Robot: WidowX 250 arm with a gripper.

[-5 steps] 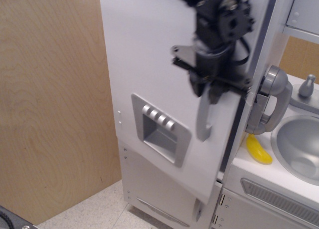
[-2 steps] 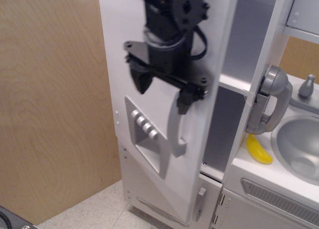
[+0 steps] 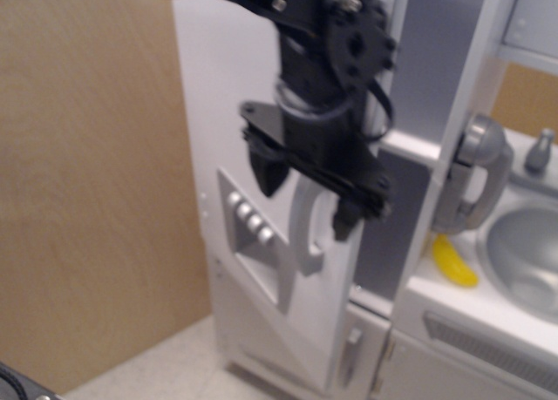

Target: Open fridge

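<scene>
Across the middle of the single view, the fridge [image 3: 261, 138] stands tall against the wooden wall with its upper door swung out toward the camera, so a grey interior and a shelf show at upper right. Just in front of that door's silver handle [image 3: 307, 230], the claw [image 3: 307, 200] hangs with fingers spread, one either side of the bar's top, apparently gripping nothing, which suggests the pull is largely done.

A play kitchen: white toy fridge [image 3: 261, 191] beside a sink [image 3: 523, 256], plywood backdrop [image 3: 87, 182].
</scene>
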